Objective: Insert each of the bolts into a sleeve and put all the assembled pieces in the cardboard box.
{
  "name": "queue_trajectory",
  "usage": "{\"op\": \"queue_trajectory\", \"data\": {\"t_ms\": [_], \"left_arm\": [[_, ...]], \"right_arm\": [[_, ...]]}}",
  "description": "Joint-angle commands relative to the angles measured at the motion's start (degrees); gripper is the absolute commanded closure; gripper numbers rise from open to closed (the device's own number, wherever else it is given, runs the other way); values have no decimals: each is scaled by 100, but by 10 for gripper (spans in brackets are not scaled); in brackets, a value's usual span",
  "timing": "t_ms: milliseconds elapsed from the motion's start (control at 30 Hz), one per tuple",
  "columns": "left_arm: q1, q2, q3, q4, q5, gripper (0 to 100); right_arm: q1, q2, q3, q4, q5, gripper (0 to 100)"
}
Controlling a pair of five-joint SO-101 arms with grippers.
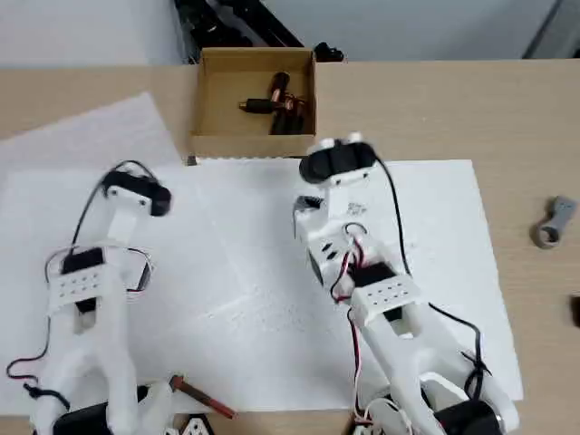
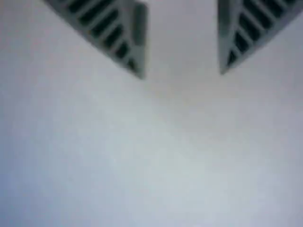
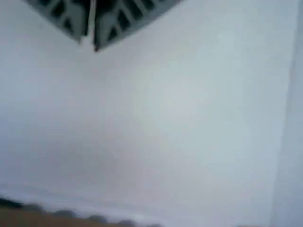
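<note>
While the left claw is held released over the paper, a loose bolt is seen well behind it, by its arm's base, lying aslant and farther from the clenched right claw.

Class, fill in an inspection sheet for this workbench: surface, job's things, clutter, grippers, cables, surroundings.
Surface: wooden table with a white sheet under both arms.
Job's things: cardboard box holds several assembled pieces; one bolt lies at the sheet's near edge.
Clutter: grey part on bare wood off to the side.
Grippers: left gripper open over the sheet; right gripper shut, empty, near the box.
Cables: black and red wires run along the arms.
Surroundings: dark equipment behind the box.
</note>
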Motion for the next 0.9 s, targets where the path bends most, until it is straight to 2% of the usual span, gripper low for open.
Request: {"op": "queue_trajectory", "data": {"t_ms": [0, 367, 567, 867], "left_arm": [[-26, -202, 330, -914, 1064, 996], [-44, -193, 268, -897, 2075, 990], [0, -193, 259, -686, 2101, 960], [-18, -149, 374, 79, 2084, 946]], "right_arm": [[-145, -22, 229, -409, -18, 995], [-154, -84, 1152, -1947, -44, 995], [-154, -84, 1565, -2818, -44, 995], [-154, -57, 2655, -4848, -44, 995]]}}
